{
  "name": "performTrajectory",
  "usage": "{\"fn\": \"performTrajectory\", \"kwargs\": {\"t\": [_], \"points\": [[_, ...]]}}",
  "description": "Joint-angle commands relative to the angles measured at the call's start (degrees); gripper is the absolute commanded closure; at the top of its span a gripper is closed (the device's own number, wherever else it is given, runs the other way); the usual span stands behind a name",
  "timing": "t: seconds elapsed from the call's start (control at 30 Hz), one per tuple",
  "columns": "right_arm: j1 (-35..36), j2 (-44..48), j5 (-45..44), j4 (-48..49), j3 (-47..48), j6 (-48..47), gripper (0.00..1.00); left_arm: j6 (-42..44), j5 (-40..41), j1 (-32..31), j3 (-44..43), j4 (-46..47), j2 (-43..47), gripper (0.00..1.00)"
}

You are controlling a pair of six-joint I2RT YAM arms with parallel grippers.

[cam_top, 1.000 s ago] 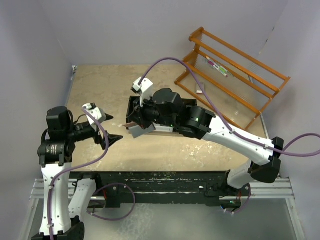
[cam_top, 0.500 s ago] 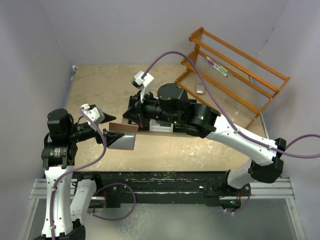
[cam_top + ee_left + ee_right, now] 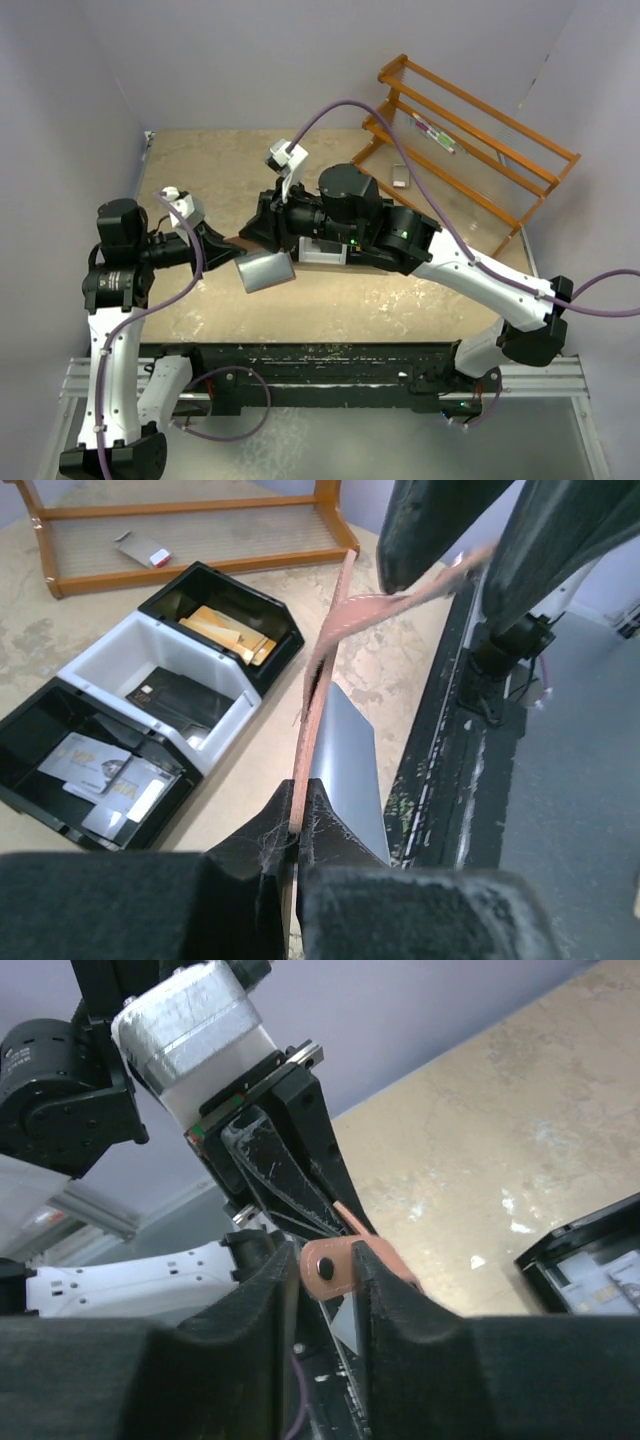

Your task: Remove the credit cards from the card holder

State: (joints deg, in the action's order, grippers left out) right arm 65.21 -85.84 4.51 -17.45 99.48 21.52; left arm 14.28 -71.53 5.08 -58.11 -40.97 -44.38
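Note:
The card holder [image 3: 322, 670], a reddish-brown wallet with a pale blue-grey lining [image 3: 265, 270], hangs in the air between both arms, above the table's near part. My left gripper [image 3: 297, 802] is shut on its lower edge, and the lining flap drops beside it. My right gripper [image 3: 327, 1256] stands open; the wallet's snap tab [image 3: 336, 1266] lies between its fingers, touching one of them. From above, the left gripper [image 3: 226, 247] and the right gripper [image 3: 254, 231] meet at the wallet. Pale credit cards [image 3: 97, 776] lie in a black tray. Any cards inside the wallet are hidden.
Three trays sit side by side: a black one with the cards [image 3: 35, 730], a white one [image 3: 105, 658] holding a black pouch [image 3: 175, 695], and a black one with tan paper pieces [image 3: 228, 630]. An orange wooden rack [image 3: 470, 150] stands at the back right.
My left gripper has closed on the wallet's edge. My right gripper has loosened from the snap tab. The wallet has swung, and its lining flap now hangs a little higher and more to the right.

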Motion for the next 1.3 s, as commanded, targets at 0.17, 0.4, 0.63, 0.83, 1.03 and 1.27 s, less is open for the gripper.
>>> {"fn": "performTrajectory", "kwargs": {"t": [0.17,0.4,0.63,0.83,1.03,1.27], "points": [[-10.89,9.37,10.35,6.81,-10.88,1.62,0.06,-18.67,-6.36,-0.21,-7.07,7.93,-2.06,1.0],[-16.66,19.46,23.39,11.23,-24.76,2.17,0.0,-41.41,-10.07,-0.16,-7.57,25.63,-2.78,1.0],[-17.22,22.53,30.6,17.55,-33.69,4.72,0.03,-55.62,-11.54,-0.17,-8.32,35.86,-3.03,1.0],[-17.38,21.84,32.69,22.55,-36.84,5.86,0.07,-55.87,-11.8,-0.19,-9.42,35.87,-2.44,1.0],[-17.66,19.45,36.76,28.38,-36.95,7.86,0.08,-55.32,-11.96,-0.19,-9.48,35.09,-2.83,1.0],[-17.66,15.67,39.96,30.26,-33.85,8.55,0.3,-55.65,-11.71,-0.17,-10.04,34.97,-3.21,1.0]]}}
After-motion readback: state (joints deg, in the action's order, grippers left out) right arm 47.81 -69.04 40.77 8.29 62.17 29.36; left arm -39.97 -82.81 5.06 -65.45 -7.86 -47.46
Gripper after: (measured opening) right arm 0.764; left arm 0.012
